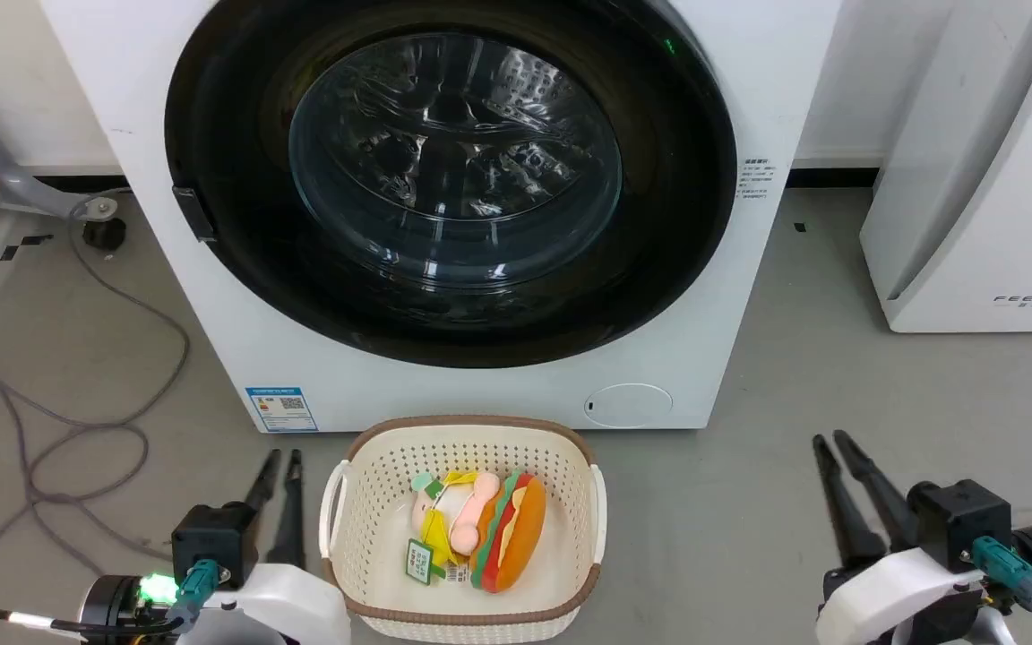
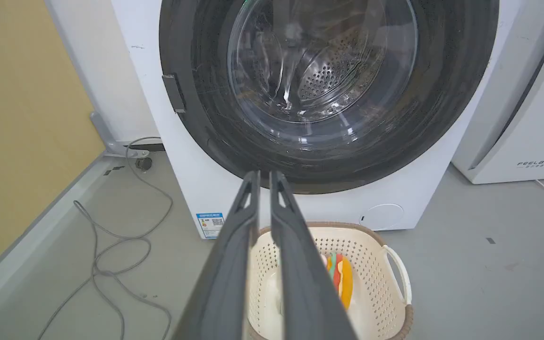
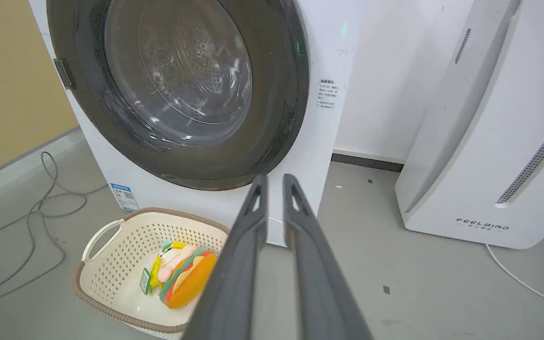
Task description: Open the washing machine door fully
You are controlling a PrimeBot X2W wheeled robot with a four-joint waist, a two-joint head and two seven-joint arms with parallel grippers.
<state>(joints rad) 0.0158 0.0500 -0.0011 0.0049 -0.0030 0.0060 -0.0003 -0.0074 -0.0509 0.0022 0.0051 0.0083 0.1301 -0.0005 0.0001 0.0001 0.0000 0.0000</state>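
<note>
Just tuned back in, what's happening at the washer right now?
Nothing is being handled yet. The washing machine door sits closed against the washing machine. The left gripper and right gripper are held well above the floor, either side of a cream basket holding plush toys. Both have their fingers nearly together, hold nothing and are well short of the door. Opening has not begun.

Your head camera is looking steeply down from above, close to the door [image 1: 451, 175], with the basket [image 1: 467, 423] at its foot. Your left wrist camera is facing the door nearly square-on along the left pincer [image 2: 265, 174]. Your right one is looking from further right, slanting leftward along the right pincer [image 3: 276, 178]. All three are sharing door, basket and white appliance [image 1: 973, 224].
</note>
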